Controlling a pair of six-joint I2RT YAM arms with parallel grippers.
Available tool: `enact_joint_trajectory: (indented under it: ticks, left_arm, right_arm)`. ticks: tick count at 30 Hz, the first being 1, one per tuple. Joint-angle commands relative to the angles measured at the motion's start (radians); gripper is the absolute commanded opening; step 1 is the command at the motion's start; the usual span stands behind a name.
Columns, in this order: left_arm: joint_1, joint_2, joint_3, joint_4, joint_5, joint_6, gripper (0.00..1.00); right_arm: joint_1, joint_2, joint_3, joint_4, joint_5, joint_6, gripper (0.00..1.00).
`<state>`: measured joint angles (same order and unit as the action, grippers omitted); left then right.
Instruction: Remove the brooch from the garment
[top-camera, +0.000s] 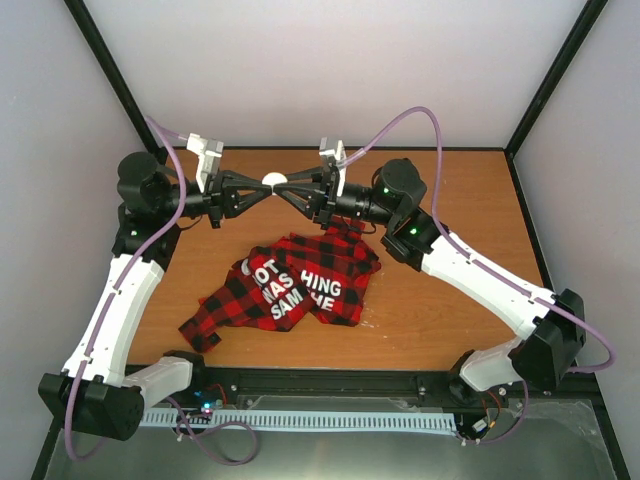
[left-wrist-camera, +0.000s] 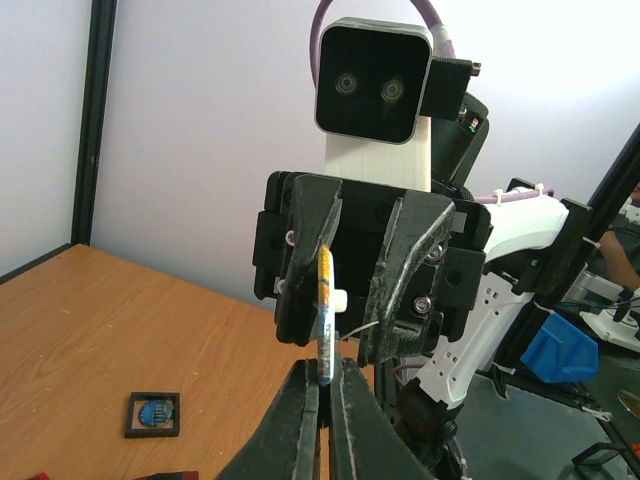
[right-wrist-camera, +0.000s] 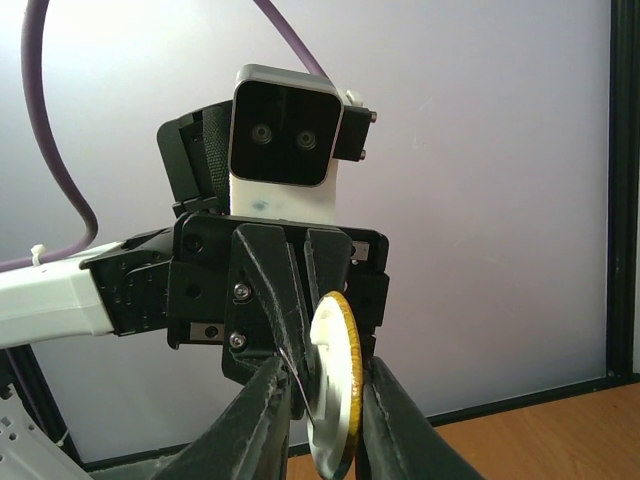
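Round white brooch with a yellow rim (top-camera: 274, 180) held in the air between two grippers that meet tip to tip, clear of the red-and-black checked flannel shirt (top-camera: 300, 280).
The left gripper (left-wrist-camera: 326, 370) pinches the brooch's edge tightly. The right gripper (right-wrist-camera: 330, 372) straddles it with its fingers spread, a gap showing on one side. The shirt lies crumpled on the brown wooden table (top-camera: 450, 200), below both grippers and nearer the arm bases. A small black square frame (left-wrist-camera: 153, 414) rests on the table on the right arm's side.

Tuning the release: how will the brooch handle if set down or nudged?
Likely stiff and light: the brooch is a thin disc, held by its edge in the left gripper's jaws without sagging. Set on its rim it could roll; flat, it should stay. Its thin wire pin looks bendable, so avoid squeezing there.
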<state>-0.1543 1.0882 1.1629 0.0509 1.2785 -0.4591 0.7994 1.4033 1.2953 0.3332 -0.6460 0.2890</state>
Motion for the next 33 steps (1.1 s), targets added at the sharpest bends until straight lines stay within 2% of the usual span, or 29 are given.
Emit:
enact_joint_trajectory:
  ticks: [1,17,33]
  left_arm:
    - [0.001,-0.016,0.006,-0.019,-0.013,0.03,0.01]
    - [0.001,-0.022,0.006,-0.032,-0.008,0.043,0.01]
    - [0.001,0.002,0.057,-0.075,0.001,0.101,0.01]
  right_arm:
    - [0.007,0.005,0.011,0.019,-0.018,0.014,0.2]
    - [0.007,-0.013,-0.006,-0.011,0.027,0.019,0.19]
    - [0.01,-0.003,0.023,-0.055,0.05,0.004,0.12]
